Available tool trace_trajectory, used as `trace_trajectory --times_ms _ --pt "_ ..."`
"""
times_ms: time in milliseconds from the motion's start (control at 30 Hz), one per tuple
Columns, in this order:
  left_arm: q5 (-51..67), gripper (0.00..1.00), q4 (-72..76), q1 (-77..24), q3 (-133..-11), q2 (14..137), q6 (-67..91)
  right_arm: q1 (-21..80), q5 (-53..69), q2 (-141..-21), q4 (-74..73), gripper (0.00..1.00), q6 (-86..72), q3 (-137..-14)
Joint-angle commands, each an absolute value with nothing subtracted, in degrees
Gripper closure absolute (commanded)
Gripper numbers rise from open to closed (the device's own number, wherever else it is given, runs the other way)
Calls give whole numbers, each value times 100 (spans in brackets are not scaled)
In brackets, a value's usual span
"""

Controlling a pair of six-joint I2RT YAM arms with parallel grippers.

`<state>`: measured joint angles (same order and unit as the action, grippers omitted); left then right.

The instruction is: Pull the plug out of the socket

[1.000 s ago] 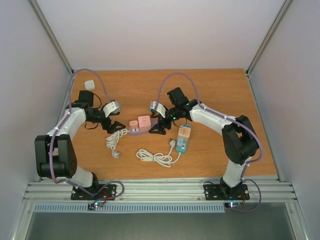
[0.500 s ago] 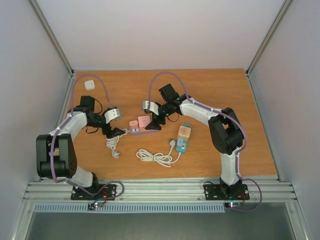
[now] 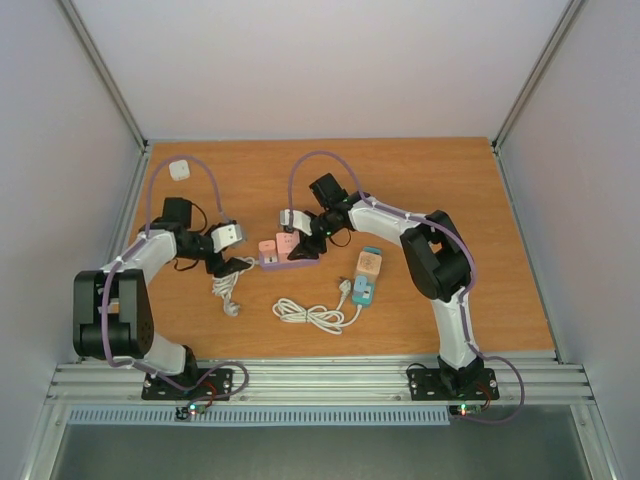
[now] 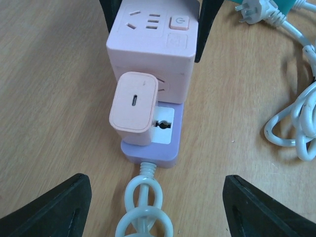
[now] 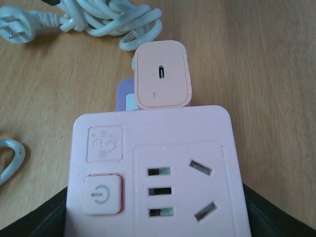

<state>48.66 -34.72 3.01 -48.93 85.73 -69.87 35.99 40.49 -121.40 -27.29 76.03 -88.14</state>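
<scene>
Both arms moved in on the strip since 1 s ago. Left claw (image 4: 156,177) closing, empty. Pink plug (image 4: 133,106) just ahead, centred, seated in the purple socket strip (image 4: 170,148). Beyond it, right claw (image 5: 155,217) grasping the pink cube socket (image 5: 153,168). Risk: strip lifts with plug if that hold slips.

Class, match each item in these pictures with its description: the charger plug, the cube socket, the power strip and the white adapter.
Items:
1. charger plug
2. cube socket
3. power strip
4. white adapter

Descriptions:
A. lilac, lying underneath the pink pieces
B. alone near the far left corner
C. pink, with a power button on top
D. pink, with one small slot in its face

Pairs: 1-D, 2-C, 3-A, 4-B
</scene>
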Motion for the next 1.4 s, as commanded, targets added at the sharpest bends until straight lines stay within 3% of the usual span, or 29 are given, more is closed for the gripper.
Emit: trace_trajectory --times_ms 0,167,400,600,1000,1367 --pt "4933 27 -3035 167 -4717 8419 -7329 3638 4170 -12075 -2558 40 7629 -8727" --pt "4602 33 -2544 -282 -4462 8357 -7341 3731 4304 -11834 -2181 53 7489 -8315" --pt "4560 36 -2076 -431 -4381 8318 -7202 3883 4315 -11647 -1919 61 7420 -7885" --pt "4481 37 -1930 -431 -4349 8331 -7204 3885 4342 -11655 -1789 64 7331 -7720" --pt "4601 51 -1922 -650 -4449 8726 -6993 3884 4168 -11724 -1765 68 7333 -7649" --pt "4725 75 -2201 -659 -4709 8806 -6966 3889 4038 -11822 -1836 73 7391 -7664"
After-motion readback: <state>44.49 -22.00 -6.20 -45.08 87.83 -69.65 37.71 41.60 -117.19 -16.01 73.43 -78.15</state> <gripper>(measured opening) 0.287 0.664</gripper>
